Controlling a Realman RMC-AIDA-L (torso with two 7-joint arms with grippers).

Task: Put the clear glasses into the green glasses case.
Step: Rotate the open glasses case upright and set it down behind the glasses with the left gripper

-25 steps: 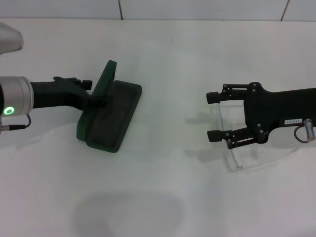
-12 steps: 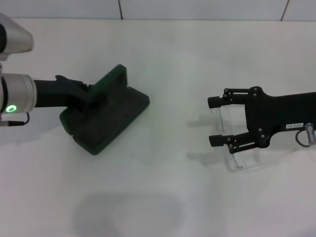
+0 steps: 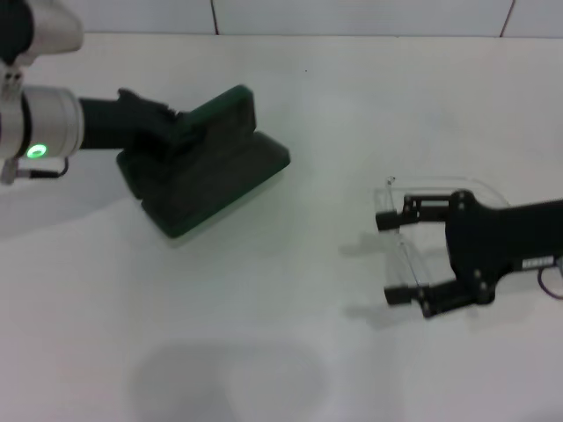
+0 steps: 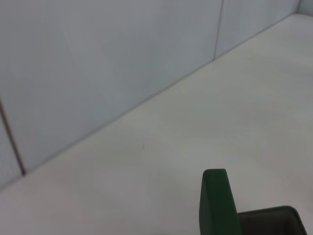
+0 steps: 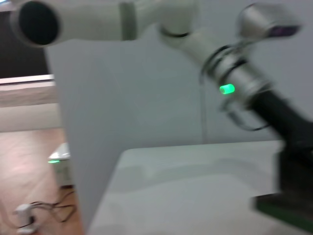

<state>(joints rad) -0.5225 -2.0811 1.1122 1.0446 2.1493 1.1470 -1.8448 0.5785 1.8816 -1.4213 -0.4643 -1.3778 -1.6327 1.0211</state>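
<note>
My right gripper [image 3: 392, 258] sits on the right side of the table [image 3: 290, 352], fingers spread wide, one black fingertip [image 3: 385, 220] farther from me and the other nearer. They straddle the glasses [image 3: 440, 189], whose clear frame I can only pick out as faint outlines running between and beyond the fingers. I see no pad pressed against the plastic, so I read the gripper as open and holding nothing.

My left gripper [image 3: 171, 132] is on the far left, its black body pushed against the case [image 3: 215, 176] at the lid. Its fingers are buried behind the lid, so I cannot tell how far apart they are, but they hold the case.

The case is dark green and is held open above the table: the lid tilts up on the left-far side, and the base, with its dark lining, lies toward the centre. In the left wrist view only a green lid edge [image 4: 217, 203] and a corner of the base show, with the wall [image 4: 98, 63] behind. Case and glasses lie well apart.
</note>
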